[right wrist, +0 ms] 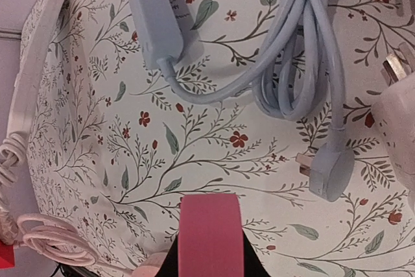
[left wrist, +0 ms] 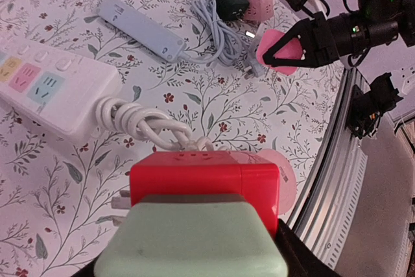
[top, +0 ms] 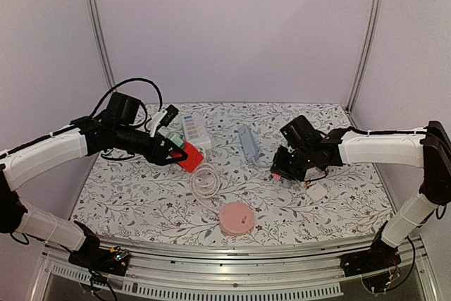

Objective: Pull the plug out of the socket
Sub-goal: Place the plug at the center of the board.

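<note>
The floral-print table (top: 338, 209) lies mostly bare along its near metal rail (top: 232, 253), with walls closing in on three sides. The red plastic cube socket (top: 190, 158) sits left of centre, just beside the white power strip (top: 194, 132), whose knotted white cord (top: 205, 181) coils towards a flat pink round disc (top: 236, 218). To the right lie a grey-blue power strip (top: 248, 143) with its looped grey-blue cable (right wrist: 298, 63) and a small white adapter (top: 317, 192). The left gripper (top: 171, 147), reaching in from the left with its arm bent, holds a green plug against the red cube; the plug's seating cannot be told. The right gripper (top: 280, 171), angled down near the grey-blue cable, has its dark fingers nearly together, holding a small pink object.
</note>
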`<state>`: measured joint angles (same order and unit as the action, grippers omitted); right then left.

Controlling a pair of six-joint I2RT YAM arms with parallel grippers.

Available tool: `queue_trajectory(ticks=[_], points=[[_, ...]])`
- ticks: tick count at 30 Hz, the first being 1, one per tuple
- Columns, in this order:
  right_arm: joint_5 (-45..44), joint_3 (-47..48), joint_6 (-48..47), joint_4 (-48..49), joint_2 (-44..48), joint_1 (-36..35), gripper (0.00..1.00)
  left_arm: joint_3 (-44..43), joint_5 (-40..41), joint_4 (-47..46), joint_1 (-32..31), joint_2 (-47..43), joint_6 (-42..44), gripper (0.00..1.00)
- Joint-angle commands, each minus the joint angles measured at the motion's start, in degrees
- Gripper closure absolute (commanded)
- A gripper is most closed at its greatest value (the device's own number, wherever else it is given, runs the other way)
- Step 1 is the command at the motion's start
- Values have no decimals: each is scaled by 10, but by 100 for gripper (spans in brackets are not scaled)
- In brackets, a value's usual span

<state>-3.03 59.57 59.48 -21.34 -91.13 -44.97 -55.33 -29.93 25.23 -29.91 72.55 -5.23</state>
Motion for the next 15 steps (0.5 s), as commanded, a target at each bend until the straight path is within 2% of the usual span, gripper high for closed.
queue_trajectory(ticks=[1,10,15], points=[[-17,-34,-10,-12,-4,10,100,-7,-14,-53,6,-15,2,80],[48,-78,3,36,-46,11,100,-7,-11,-52,6,-11,4,80],[54,-76,-6,34,-65,10,98,-7,-8,-50,6,-12,6,80]])
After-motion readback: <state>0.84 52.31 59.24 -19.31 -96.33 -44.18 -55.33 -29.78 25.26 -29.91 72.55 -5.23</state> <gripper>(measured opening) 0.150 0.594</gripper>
